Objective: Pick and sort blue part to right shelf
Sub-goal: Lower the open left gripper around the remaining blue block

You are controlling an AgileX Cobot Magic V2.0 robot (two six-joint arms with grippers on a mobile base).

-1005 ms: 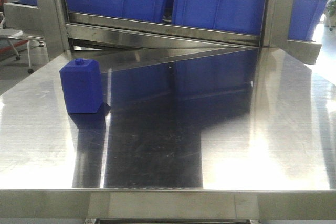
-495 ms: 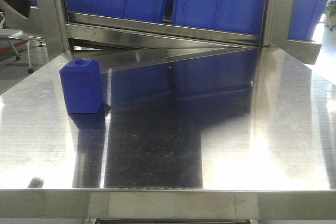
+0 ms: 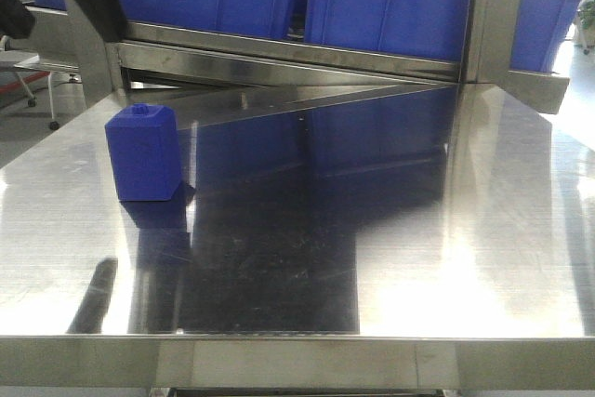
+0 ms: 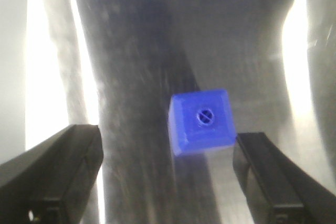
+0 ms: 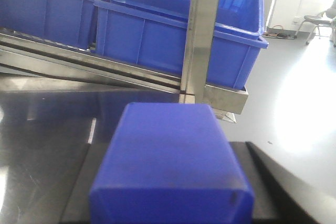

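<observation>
My right gripper (image 5: 170, 205) is shut on a long blue block, the blue part (image 5: 170, 156). It fills the space between the dark fingers (image 5: 265, 182), and its capped end is hidden. The right shelf (image 5: 202, 30) stands just ahead, with blue bins (image 5: 157, 40) on it. A shorter, squat blue block with a tiny nub (image 3: 144, 153) stands on the left of the steel table (image 3: 390, 230). My left gripper (image 4: 167, 140) is open above it. The squat block (image 4: 202, 120) shows from above, nearer the right finger (image 4: 257, 166). The left arm (image 3: 14, 8) shows at the top left of the front view.
The shelf's steel upright (image 3: 488, 16) and bins (image 3: 390, 6) line the table's far edge, with a sloping steel track (image 3: 279, 95) below them. The table's front edge (image 3: 297, 360) is near. A chair (image 5: 317, 22) stands on the floor far right.
The left arm has come further into the top left of the front view, and its dark reflection has grown on the table's front left. The squat block has not moved.
</observation>
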